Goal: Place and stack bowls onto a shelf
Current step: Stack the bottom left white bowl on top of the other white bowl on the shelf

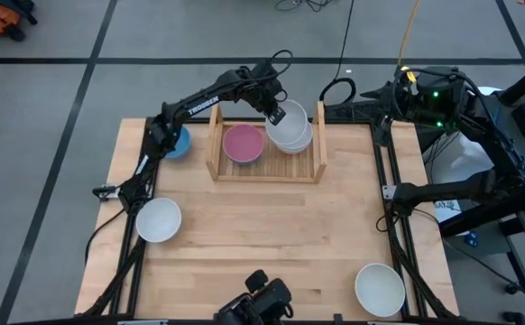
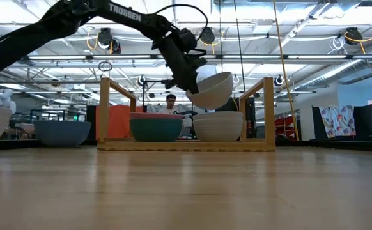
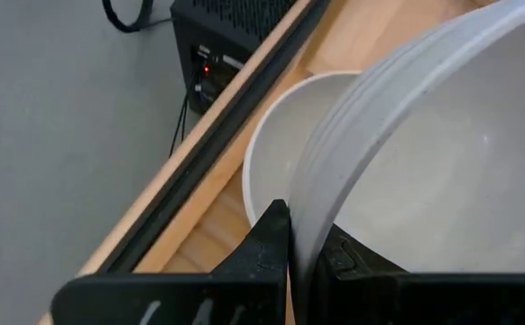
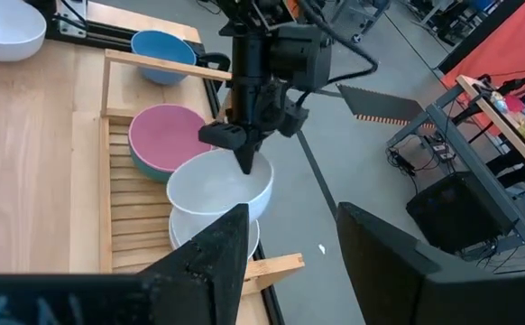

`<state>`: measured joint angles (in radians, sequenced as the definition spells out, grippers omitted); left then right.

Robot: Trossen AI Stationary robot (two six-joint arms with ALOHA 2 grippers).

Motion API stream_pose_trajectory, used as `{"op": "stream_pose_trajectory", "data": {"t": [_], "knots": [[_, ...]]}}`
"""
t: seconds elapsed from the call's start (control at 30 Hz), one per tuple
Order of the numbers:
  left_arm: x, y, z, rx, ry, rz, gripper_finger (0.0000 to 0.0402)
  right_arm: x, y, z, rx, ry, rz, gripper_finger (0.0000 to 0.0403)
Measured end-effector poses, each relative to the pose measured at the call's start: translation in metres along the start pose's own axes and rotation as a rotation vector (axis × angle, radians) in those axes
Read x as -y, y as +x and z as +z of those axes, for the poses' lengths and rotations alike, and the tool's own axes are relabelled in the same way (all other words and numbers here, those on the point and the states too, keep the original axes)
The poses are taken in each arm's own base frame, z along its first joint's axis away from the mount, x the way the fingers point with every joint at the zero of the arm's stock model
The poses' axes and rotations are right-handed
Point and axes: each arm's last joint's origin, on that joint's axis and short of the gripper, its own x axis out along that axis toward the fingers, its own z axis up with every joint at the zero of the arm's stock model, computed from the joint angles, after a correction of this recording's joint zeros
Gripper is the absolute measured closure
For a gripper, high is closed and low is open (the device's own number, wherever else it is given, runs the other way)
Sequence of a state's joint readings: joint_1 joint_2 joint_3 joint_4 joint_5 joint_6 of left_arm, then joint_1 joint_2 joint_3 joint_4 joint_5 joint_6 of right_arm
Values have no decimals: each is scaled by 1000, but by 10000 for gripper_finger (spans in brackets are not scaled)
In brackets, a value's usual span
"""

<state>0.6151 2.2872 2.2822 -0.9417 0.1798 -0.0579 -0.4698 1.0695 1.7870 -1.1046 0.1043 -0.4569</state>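
**Carried white bowl hanging just above its mate on the shelf**

High view: reaching in from the table's left with the left gripper (image 1: pixel 274 113), pinching the rim of a white bowl (image 1: pixel 291 125) over the right-hand bay of the shelf (image 1: pixel 265 173). Sitting directly beneath, another white bowl (image 1: pixel 291 142), its edge peeking out on the near side. Resting in the left-hand bay, the pink bowl (image 1: pixel 243 143); waiting outside the left panel, the blue bowl (image 1: pixel 178 142). Lying loose on the table, two more white bowls (image 1: pixel 159 219) (image 1: pixel 379 288). Parking well off to the right, the right arm.

Low view: hanging tilted, rim gripped on the side toward the arm, the carried bowl floating apart from the resting one, almost straight above it. Needing, by the look of it, a plain descent and a levelling to nest the pair.

Left wrist view: clamping tight on the thin rim, fingers (image 3: pixel 267 244) either side of the wall; lower bowl showing just behind.

Right wrist view: standing wide apart and holding nothing, the right gripper (image 4: pixel 290 262), watching from beyond the shelf's right end. Possibly stacked inside a teal bowl (image 4: pixel 150 164), the pink one, though only a sliver showing.
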Motion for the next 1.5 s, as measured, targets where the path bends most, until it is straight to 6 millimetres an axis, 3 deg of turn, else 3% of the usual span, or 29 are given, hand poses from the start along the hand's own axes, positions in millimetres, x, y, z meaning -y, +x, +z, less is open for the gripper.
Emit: {"op": "stream_pose_trajectory", "data": {"t": [0.73,1.23,1.5], "knots": [[-4,42,-11,-69,-7,-12,397,0,0,0,0,0,0,238],[-3,42,-11,-61,-60,-12,351,0,0,0,-1,-1,0,238],[0,22,-3,-16,-91,-11,349,0,0,0,-1,-1,1,238]]}}
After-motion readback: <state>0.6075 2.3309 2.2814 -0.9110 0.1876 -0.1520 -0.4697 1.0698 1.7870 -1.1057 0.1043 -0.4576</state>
